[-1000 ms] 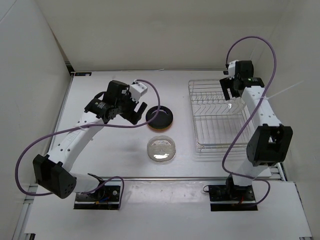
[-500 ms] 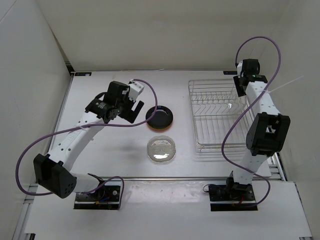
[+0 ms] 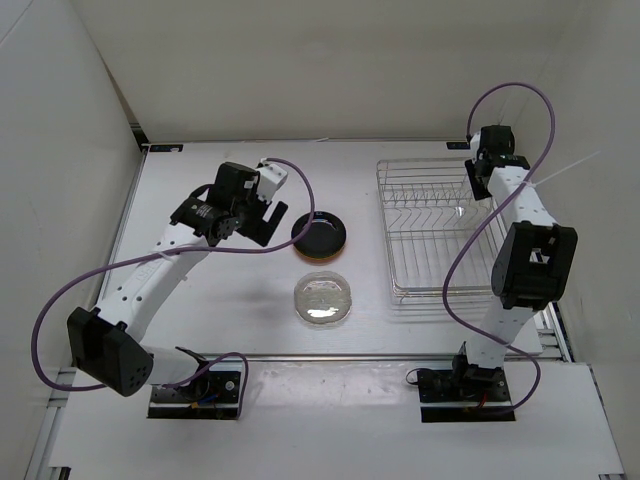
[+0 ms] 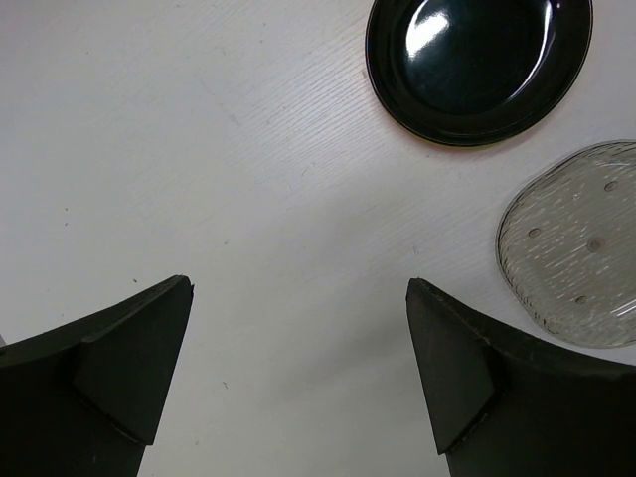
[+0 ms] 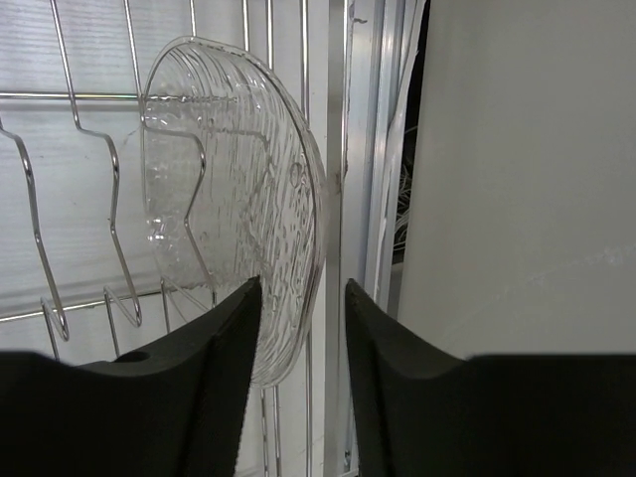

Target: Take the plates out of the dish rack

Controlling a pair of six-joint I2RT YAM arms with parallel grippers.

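Currently on record. Dish rack (image 3: 383, 235), right side of table (image 4: 199, 129): standing clear plate (image 5: 229, 179) upright between wires at far right corner. Right gripper (image 5: 302, 285): jaws set close on either side of that plate's rim; actual pinch not discernible. Left gripper (image 4: 298, 288): jaws spread wide, nothing between, above bare table. Black plate (image 4: 477, 65) stacked on orange plate (image 3: 318, 259); lying clear plate (image 4: 576, 248) just beside, flat on table.

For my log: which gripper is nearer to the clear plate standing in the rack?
Right. The right gripper straddles the clear plate; the left gripper hovers over the table near the black plate.
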